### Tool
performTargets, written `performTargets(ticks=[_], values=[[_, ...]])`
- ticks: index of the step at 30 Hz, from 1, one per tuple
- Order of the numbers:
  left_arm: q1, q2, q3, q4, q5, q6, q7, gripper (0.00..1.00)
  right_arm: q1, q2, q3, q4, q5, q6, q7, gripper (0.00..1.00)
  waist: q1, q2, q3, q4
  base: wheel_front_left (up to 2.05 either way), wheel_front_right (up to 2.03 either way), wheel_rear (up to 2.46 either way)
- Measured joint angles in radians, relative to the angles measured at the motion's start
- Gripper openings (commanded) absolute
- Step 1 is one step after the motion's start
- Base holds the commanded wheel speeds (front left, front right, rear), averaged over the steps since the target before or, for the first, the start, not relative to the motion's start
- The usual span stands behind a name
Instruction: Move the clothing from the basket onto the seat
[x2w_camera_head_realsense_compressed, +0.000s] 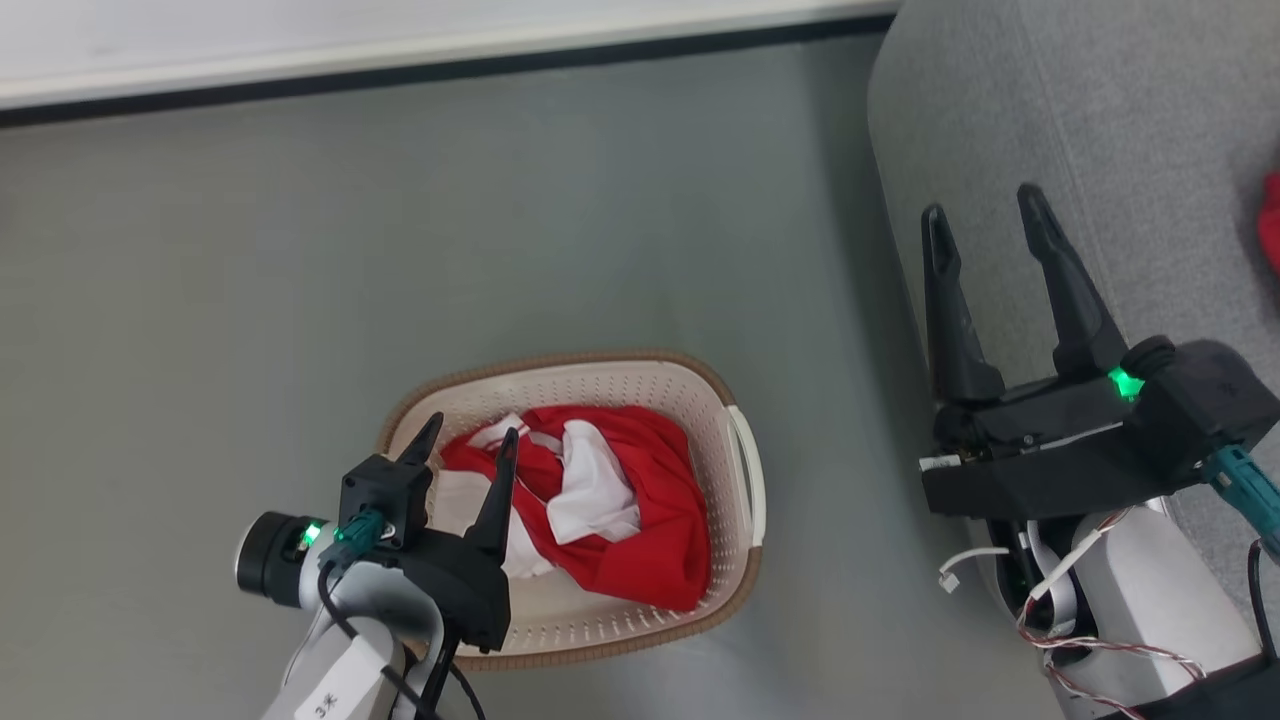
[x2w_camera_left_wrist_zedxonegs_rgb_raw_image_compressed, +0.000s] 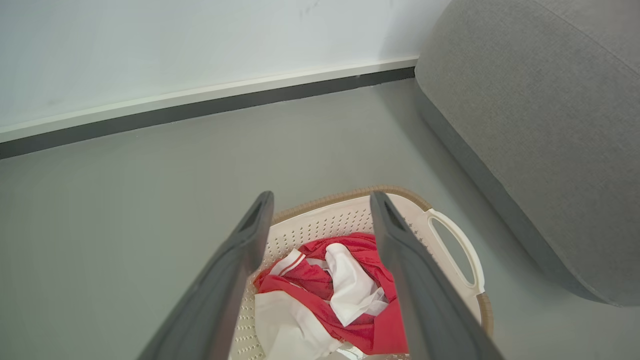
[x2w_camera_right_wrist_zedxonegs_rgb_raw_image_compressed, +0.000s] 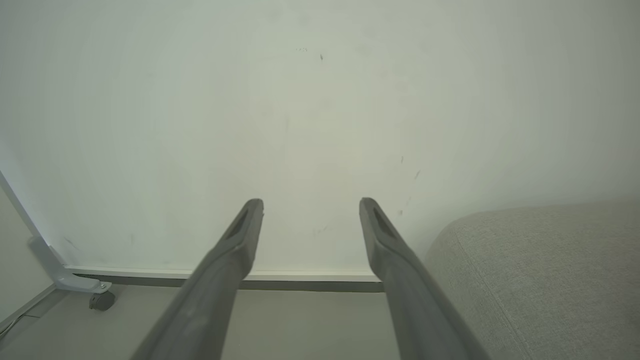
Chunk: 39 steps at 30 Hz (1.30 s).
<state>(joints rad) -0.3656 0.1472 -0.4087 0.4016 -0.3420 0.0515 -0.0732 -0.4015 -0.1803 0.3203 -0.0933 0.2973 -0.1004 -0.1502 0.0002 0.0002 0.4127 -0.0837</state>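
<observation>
The clothing (x2w_camera_head_realsense_compressed: 650, 530) in the basket (x2w_camera_head_realsense_compressed: 560, 362) looks soft and light; pinch a bunched fold on top. The left gripper (x2w_camera_head_realsense_compressed: 470, 430) and right gripper (x2w_camera_head_realsense_compressed: 983, 205) stand open, holding nothing.

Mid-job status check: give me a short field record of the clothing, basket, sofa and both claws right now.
clothing: crumpled red and white sportswear garments, inside the basket
basket: cream perforated plastic laundry basket with brown rim, on the grey floor beside the sofa
seat: large grey fabric sofa; a red patch lies on it, cropped at the head view's edge
left claw: open, empty, above the basket
right claw: open, empty, by the sofa's edge
</observation>
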Motion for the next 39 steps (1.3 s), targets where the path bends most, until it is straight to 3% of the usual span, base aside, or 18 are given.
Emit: performTargets(ticks=[11, 21, 29, 39], values=[[-0.13, -0.005, -0.054, 0.131, 0.046, -0.053, 0.021, 1.0, -0.09, 0.012, 0.009, -0.084, -0.027, -0.005, 0.01, 1.0, 0.0, 0.0, 0.146, -0.056, 0.0, 0.0, 0.0], [-0.26, 0.032, -0.088, 0.264, 0.112, -0.082, 0.07, 1.0, -0.174, 0.034, 0.012, -0.159, -0.041, -0.005, 0.016, 1.0, -0.0001, 0.0001, 0.295, -0.117, 0.0, 0.0, 0.0], [-0.358, 0.053, -0.078, 0.341, 0.116, -0.096, 0.113, 1.0, -0.209, 0.052, 0.01, -0.202, -0.042, -0.006, 0.002, 1.0, -0.0001, 0.0001, 0.415, -0.167, 0.0, 0.0, 0.0], [-0.451, 0.037, -0.038, 0.468, 0.081, -0.106, 0.171, 1.0, -0.229, 0.067, 0.004, -0.191, -0.041, -0.006, -0.037, 1.0, -0.0001, 0.0001, 0.557, -0.222, 0.0, 0.0, 0.0]])
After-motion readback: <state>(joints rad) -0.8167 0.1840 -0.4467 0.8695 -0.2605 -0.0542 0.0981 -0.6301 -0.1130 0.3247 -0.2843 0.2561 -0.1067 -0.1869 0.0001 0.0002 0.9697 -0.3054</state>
